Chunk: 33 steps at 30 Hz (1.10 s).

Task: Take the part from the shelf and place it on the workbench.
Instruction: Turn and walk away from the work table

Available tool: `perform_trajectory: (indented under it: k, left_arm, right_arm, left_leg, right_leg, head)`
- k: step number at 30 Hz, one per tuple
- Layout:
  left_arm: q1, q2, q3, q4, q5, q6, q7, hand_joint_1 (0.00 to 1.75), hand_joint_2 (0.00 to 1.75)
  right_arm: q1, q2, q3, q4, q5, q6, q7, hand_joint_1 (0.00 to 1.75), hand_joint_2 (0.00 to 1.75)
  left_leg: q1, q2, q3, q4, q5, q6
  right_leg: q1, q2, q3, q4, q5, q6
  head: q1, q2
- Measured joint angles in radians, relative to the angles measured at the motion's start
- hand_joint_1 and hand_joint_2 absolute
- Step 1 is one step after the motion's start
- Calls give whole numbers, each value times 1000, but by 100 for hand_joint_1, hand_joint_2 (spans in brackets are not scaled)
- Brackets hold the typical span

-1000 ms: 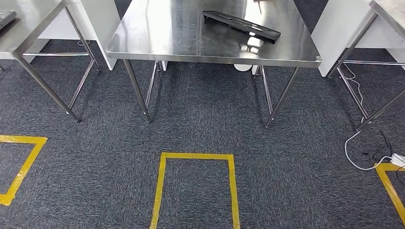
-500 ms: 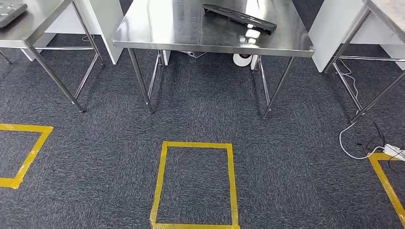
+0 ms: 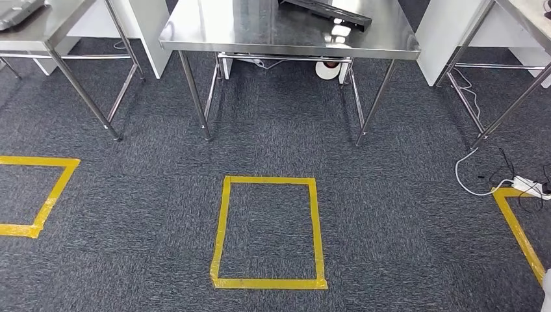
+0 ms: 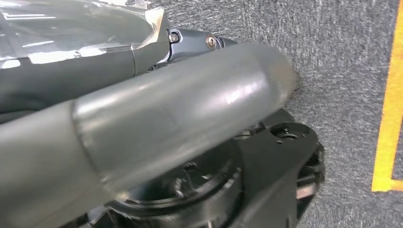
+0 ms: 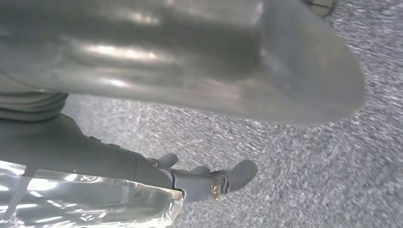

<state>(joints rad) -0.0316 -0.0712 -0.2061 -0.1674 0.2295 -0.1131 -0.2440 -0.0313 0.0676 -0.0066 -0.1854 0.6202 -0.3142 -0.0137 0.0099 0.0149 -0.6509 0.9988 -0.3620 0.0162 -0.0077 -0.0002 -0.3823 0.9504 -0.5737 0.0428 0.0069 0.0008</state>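
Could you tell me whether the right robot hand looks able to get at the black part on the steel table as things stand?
Probably not: the right robot hand hangs over the carpet, and the black part lies on the table beyond the yellow tape square.

We look along the left robot hand (image 4: 157, 128); its thick grey thumb (image 4: 190, 118) runs slantwise across most of our view, blurred and close; darker fingers (image 4: 199, 40) show behind it, holding nothing that we can see; below lies grey carpet (image 4: 342, 57), and a yellow tape line (image 4: 387, 118) crosses it near the edge.
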Motion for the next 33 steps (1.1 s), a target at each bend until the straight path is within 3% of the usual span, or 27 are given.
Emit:
perform_trajectory:
  k: [2,3,4,5,7,8,9,10,12,14,15,17,18,20,22,23,24,25,27,28,30,31,33]
  left_arm:
    - [-2,0,-3,-1,-4,1,0,0,0]
    - [-2,0,-4,-1,-5,1,1,0,0]
    - [-1,0,-6,-1,-7,1,1,0,0]
    - [-1,1,-8,-1,-8,2,1,0,0]
    - [-1,0,-12,-1,-9,3,2,0,0]
    - [-2,0,-12,-1,-9,3,2,0,0]
    - [-2,0,-13,-2,-10,3,2,0,0]
    - [-2,1,-13,-2,-10,4,2,0,0]
    - [-4,1,-14,-3,-11,4,2,0,0]
    - [-8,1,-15,-6,-14,4,1,0,0]
    - [-11,1,-16,-7,-15,4,1,0,0]
    - [-12,1,-17,-8,-15,4,1,0,0]
    - [-11,0,-18,-8,-16,6,1,0,0]
    - [-8,0,-18,-8,-17,13,1,0,0]
    - [-6,2,-19,-8,-20,20,1,0,0]
    - [-6,2,-19,-8,-22,23,2,0,0]
    - [-6,2,-20,-8,-25,25,4,0,0]
    - [-6,1,-22,-8,-28,29,6,0,0]
    - [-7,-1,-25,-9,-31,36,11,0,0]
    - [-9,-1,-27,-9,-33,39,13,0,0]
    - [-14,-4,-28,-11,-37,47,15,0,0]
    - [-16,-4,-29,-11,-39,53,16,0,0]
    - [-14,-4,-33,-11,-46,66,17,0,0]
  right_arm:
    - [-1,-1,-4,0,-4,0,-1,0,0]
    - [0,-1,-6,0,-5,0,-1,0,0]
    - [1,-1,-7,1,-7,1,-1,0,0]
    - [1,-1,-9,1,-8,1,-1,0,0]
    - [3,-1,-13,1,-8,1,-1,0,0]
    - [3,-1,-14,1,-8,1,-1,0,0]
    - [3,-1,-15,1,-9,1,-1,0,0]
    - [3,-1,-16,1,-10,1,-1,0,0]
    - [4,-2,-18,0,-13,1,-2,0,0]
    - [4,-1,-20,0,-15,0,-2,0,0]
    - [3,0,-21,0,-16,-1,-2,0,0]
    - [1,0,-22,0,-17,-1,-2,0,0]
    - [1,0,-23,0,-17,-1,-3,0,0]
    - [4,1,-23,0,-12,-1,0,0,0]
    - [7,3,-23,0,0,0,7,0,0]
    - [8,3,-23,0,6,2,11,0,0]
    - [8,3,-23,0,9,5,15,0,0]
    - [9,2,-23,0,10,9,19,0,0]
    - [9,1,-23,0,10,15,24,0,0]
    - [9,1,-23,0,10,17,25,0,0]
    - [9,0,-23,0,10,18,27,0,0]
    - [9,0,-23,0,9,18,29,0,0]
    - [11,0,-23,0,8,18,32,0,0]
  left_leg:
    - [4,0,-4,-8,23,-13]
    - [7,-2,-9,-1,11,-19]
    - [9,-4,-17,21,-23,-24]
    - [11,-7,-28,65,-78,-27]
    - [12,-11,-52,201,-192,-35]
    - [12,-12,-56,264,-217,-39]
    - [12,-13,-49,301,-214,-41]
    - [13,-13,-26,304,-191,-42]
    - [16,-14,69,213,-153,-41]
    - [16,-16,177,72,-167,-36]
    - [14,-18,206,27,-183,-32]
    - [9,-17,201,-2,-192,-11]
    - [8,-15,190,-5,-185,3]
    - [9,-10,166,-10,-162,28]
    - [6,-11,136,-9,-138,36]
    - [5,-14,121,-9,-126,35]
    - [5,-16,106,-8,-115,33]
    - [5,-21,92,-7,-103,30]
    - [7,-35,71,-6,-83,21]
    - [6,-44,63,-4,-73,15]
    - [3,-60,54,-2,-54,2]
    - [2,-70,48,-3,-45,-4]
    - [4,-86,40,-1,-35,-15]
  right_leg:
    - [-1,0,-9,-14,8,-17]
    - [-4,-3,-18,-13,20,-27]
    - [-8,-6,-29,-13,33,-40]
    - [-11,-9,-42,-13,47,-50]
    - [-5,-13,-74,-11,75,-62]
    - [-3,-15,-92,-9,89,-62]
    - [-2,-16,-110,-6,102,-61]
    - [-1,-17,-129,0,113,-58]
    - [-1,-17,-164,16,133,-49]
    - [3,-17,-194,40,147,-38]
    - [5,-18,-206,48,155,-32]
    - [8,-20,-226,54,172,-17]
    - [7,-18,-236,61,168,-13]
    - [4,-12,-267,116,116,-15]
    - [-2,-8,-304,237,29,-21]
    - [-4,-7,-315,296,3,-18]
    - [-5,-7,-316,335,-6,-11]
    - [-6,-6,-296,338,6,-1]
    - [-9,12,-201,237,41,14]
    - [-10,34,-134,152,48,14]
    - [-8,68,-58,33,37,3]
    - [-5,70,-49,11,32,-3]
    - [-9,46,-56,8,37,-16]
  head:
    - [-2,0]
    - [-2,0]
    - [-4,0]
    - [-5,0]
    - [-8,0]
    - [-8,0]
    - [-8,0]
    - [-9,0]
    - [-9,0]
    - [-10,0]
    - [-11,0]
    - [-9,0]
    - [-9,0]
    - [-5,0]
    - [-1,0]
    - [0,0]
    - [0,0]
    - [0,0]
    - [0,0]
    - [0,0]
    - [0,0]
    - [0,0]
    - [-1,0]
